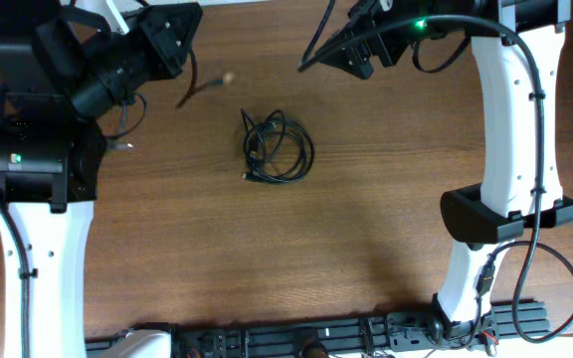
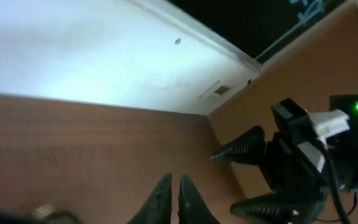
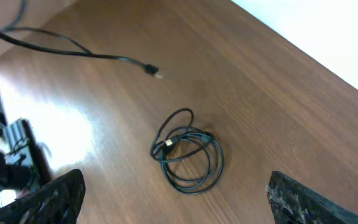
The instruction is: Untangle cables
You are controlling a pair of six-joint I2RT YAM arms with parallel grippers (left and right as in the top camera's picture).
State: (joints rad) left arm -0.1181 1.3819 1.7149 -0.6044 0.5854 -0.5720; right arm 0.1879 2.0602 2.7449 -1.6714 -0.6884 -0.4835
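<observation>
One coil (image 1: 279, 149) lies central on the surface (image 1: 366, 229); a second cable (image 1: 207, 88) trails from the left tool (image 2: 174, 193).
Light, limp cord, loops shift easily: grip an outer loop or the plug (image 3: 166, 144). Left tool nearly shut, apparently pinching the cable; right tool (image 3: 176, 186) wide open, empty.

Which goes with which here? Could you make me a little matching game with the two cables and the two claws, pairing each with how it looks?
Things:
1. coiled cable
2. other cable
3. left gripper
4. right gripper

States:
A. fingers spread wide
B. lying in small loose loops
C. fingers nearly together
D. one long strand ending in a plug

Pairs: 1-B, 2-D, 3-C, 4-A.
</observation>
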